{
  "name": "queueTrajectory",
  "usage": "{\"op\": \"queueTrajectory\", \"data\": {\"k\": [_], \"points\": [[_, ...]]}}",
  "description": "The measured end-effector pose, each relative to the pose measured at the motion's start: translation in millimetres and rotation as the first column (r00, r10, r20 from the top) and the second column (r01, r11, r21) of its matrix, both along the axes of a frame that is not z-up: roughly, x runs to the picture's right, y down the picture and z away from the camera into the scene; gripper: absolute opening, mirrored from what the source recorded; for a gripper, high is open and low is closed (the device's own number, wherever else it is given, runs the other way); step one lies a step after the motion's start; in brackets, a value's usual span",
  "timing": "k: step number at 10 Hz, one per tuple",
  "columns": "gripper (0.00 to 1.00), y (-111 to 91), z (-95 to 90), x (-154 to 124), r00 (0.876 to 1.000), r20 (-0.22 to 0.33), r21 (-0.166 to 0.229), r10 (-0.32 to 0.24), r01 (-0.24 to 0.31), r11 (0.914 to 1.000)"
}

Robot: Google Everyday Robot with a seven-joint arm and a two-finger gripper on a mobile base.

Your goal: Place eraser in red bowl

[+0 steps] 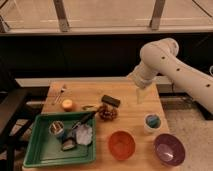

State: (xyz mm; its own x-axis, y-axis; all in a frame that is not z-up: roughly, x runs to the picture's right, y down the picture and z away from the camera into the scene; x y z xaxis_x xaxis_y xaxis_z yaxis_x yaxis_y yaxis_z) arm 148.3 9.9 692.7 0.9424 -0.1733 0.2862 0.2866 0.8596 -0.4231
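Gripper (141, 95) hangs at the end of the white arm (170, 67), over the back right part of the wooden table (131, 119), near its right edge; whether it is apart or together cannot be told; nothing is seen held in it.

Eraser (110, 100) lies flat on the table top, around the middle toward the back, left of the gripper and apart from it; it is a dark flat block, turned a little off square; just in front of it sits a brown knobbly clump (106, 112), nearly touching.

Red bowl (121, 145) stands upright at the front edge of the table, in front of the eraser and well apart from it - the brown clump is between them; nothing shows inside the bowl; purple bowl (169, 149) stands to its right at the front right corner, the two not touching.

White cup (152, 122) with something blue-green in it stands behind the purple bowl, near the right edge.

Green tray (36, 151) fills the front left - in it a small can (56, 129), a white crumpled thing (83, 134) and a dark-handled utensil (85, 120) leaning over the tray's back rim.

Orange fruit (67, 104) sits behind the tray; a fork (61, 93) lies behind that, at the back left.
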Motion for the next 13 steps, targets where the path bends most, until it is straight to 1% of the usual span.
{"op": "queueTrajectory", "data": {"k": [3, 4, 5, 6, 7, 9, 11, 13], "points": [[0.80, -1, -0.3, 0, 1.000, -0.003, 0.002, -0.003, 0.003, 1.0000], [0.80, -5, 0.0, 0, 1.000, -0.014, 0.008, -0.022, 0.022, 0.9997], [0.80, -12, 5.8, -8, 0.998, -0.024, 0.008, -0.054, 0.054, 0.9985], [0.80, -15, 13.0, -14, 0.998, -0.021, 0.006, -0.061, 0.061, 0.9981], [0.80, -14, 25.4, -12, 0.998, -0.021, -0.009, -0.065, 0.065, 0.9979], [0.80, -13, 54.5, -24, 0.998, 0.007, -0.029, -0.065, 0.066, 0.9974], [0.80, -10, 84.7, -33, 0.999, 0.028, -0.047, -0.045, 0.047, 0.9978], [0.80, -9, 107.2, -61, 0.998, 0.065, -0.040, -0.026, 0.029, 0.9988]]}}
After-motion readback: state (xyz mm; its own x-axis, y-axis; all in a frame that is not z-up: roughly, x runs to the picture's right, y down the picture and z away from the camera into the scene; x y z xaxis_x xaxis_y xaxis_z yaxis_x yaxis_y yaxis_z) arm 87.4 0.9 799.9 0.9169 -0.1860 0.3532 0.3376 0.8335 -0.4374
